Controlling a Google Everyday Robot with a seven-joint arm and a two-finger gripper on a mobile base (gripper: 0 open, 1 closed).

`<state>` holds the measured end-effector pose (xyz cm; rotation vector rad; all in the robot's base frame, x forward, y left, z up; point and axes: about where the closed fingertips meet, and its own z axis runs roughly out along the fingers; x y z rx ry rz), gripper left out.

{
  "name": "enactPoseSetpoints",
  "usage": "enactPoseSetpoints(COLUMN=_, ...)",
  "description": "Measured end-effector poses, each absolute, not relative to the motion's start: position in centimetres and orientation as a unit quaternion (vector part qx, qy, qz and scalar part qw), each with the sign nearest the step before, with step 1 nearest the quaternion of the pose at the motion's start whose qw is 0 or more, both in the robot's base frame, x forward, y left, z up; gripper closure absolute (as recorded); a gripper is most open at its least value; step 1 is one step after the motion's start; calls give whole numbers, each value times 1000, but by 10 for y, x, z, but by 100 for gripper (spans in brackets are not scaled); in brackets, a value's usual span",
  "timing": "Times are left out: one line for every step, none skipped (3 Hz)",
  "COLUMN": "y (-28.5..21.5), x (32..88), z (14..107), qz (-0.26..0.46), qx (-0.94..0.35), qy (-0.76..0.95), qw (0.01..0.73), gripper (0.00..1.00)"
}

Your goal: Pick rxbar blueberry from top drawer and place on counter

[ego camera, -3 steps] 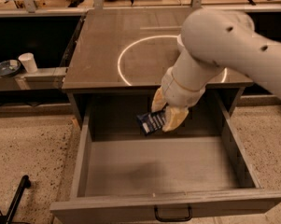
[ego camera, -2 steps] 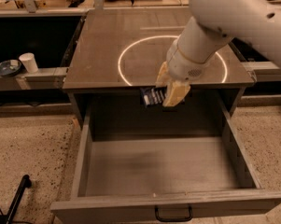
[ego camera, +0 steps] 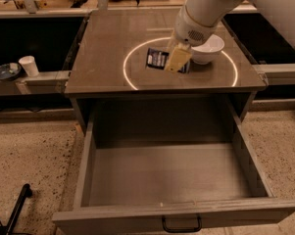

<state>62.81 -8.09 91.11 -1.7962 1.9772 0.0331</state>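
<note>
Lifted clear of the open drawer (ego camera: pixel 166 175) since a second ago, the arm (ego camera: pixel 220 4) now reaches over the desk (ego camera: pixel 108 58), cut off at the upper right. Its tool (ego camera: pixel 178 58) is opening at the bar (ego camera: pixel 157 58), inside the white circle (ego camera: pixel 124 65) beside a bowl (ego camera: pixel 208 47). The wrapper print is unreadable, and whether the bar touches the desk cannot be told.
</note>
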Motion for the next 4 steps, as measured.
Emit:
enactPoseSetpoints(y=-73, x=661, z=914, qz=54, qx=-593, qy=769, qw=233, gripper=66)
enactPoseSetpoints(y=-59, x=682, z=904, qz=112, qx=-538, qy=811, qw=199, gripper=35)
enactPoseSetpoints(y=-48, x=688, z=896, qz=143, qx=-517, qy=825, qw=180, gripper=11)
enactPoseSetpoints(y=-45, x=691, z=894, qz=144, qx=-517, qy=824, qw=182, gripper=0)
